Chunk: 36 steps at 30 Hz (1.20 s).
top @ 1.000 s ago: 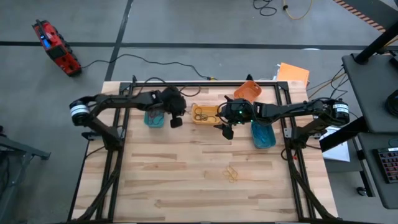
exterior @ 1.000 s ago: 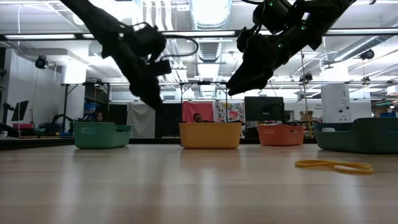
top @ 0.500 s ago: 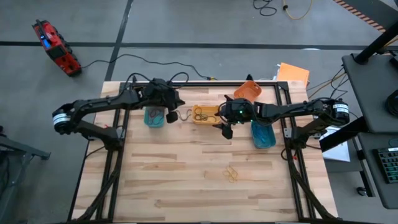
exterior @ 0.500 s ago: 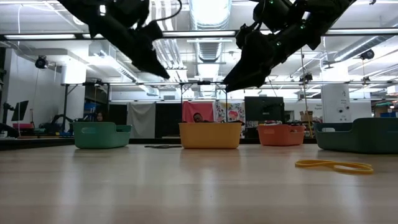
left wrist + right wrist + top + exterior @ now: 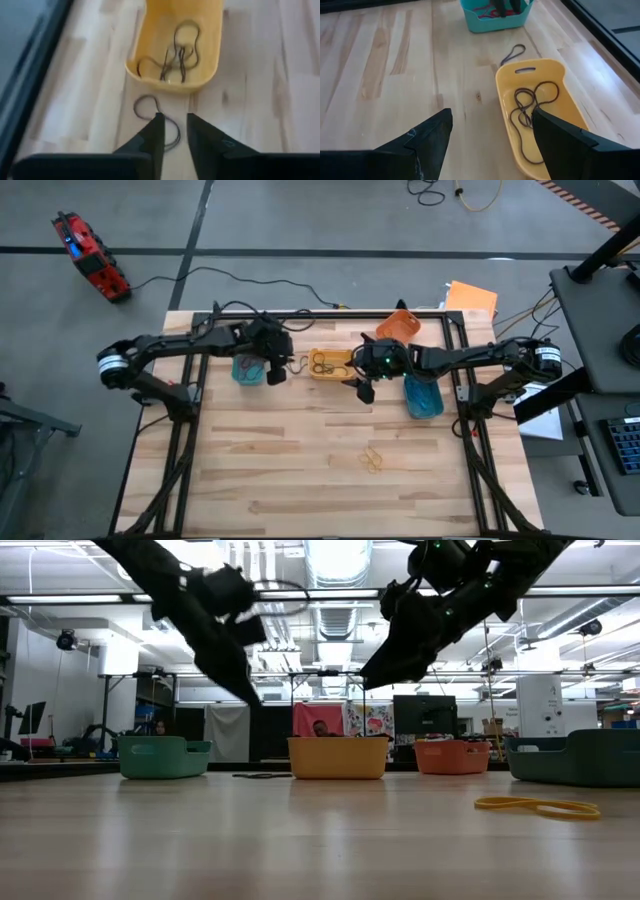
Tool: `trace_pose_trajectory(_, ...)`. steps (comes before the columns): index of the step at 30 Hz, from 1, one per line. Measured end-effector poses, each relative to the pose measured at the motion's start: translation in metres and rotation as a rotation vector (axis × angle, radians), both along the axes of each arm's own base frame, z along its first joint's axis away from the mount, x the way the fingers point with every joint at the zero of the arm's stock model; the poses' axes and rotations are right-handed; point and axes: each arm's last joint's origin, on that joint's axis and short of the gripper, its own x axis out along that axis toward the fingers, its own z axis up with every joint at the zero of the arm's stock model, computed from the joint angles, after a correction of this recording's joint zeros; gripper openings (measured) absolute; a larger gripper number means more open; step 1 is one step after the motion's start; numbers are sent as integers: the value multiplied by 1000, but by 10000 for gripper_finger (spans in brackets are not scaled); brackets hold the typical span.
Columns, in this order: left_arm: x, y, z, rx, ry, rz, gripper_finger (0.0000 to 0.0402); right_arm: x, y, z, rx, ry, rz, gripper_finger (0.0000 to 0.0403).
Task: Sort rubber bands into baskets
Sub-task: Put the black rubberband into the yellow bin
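Observation:
Four baskets stand in a row at the table's far side: teal, yellow, orange and blue. Dark rubber bands lie in the yellow basket. One dark band lies flat on the table between the teal and yellow baskets. My left gripper hangs above it, open by a narrow gap and holding nothing. My right gripper hovers wide open over the yellow basket's right end, with nothing in it.
A few yellow-tan bands lie loose on the bare wood toward the table's near right. Red bands sit in the teal basket. A black frame rail runs along the far edge behind the baskets.
My left gripper rose, then came only partway down again above the gap beside the yellow basket. A dark band that did not show on the table a second ago now lies flat between the teal and yellow baskets.

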Motion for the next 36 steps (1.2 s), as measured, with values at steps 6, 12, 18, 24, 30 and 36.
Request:
trace_pose_trajectory(6, 10, 5, -37, -41, 95, -8, 143, -2, 0, -4, 4, 14, -1, 265)
trace_pose_trajectory(12, 15, 7, -67, -44, 136, -29, 189, -3, 1, -6, 7, 18, -2, 265)
trace_pose_trajectory(18, 21, 10, -88, -59, 168, -30, 187, -3, 1, -6, 7, 16, -2, 265)
trace_pose_trajectory(24, 23, 11, -100, -86, 195, -35, 154, -3, 1, -6, 13, 16, -6, 265)
trace_pose_trajectory(30, 24, 11, -105, -101, 203, -27, 69, -3, 1, -6, 13, 15, -6, 265)
trace_pose_trajectory(36, 25, 12, -105, -91, 198, -11, 7, -3, 1, -6, 13, 15, -6, 265)
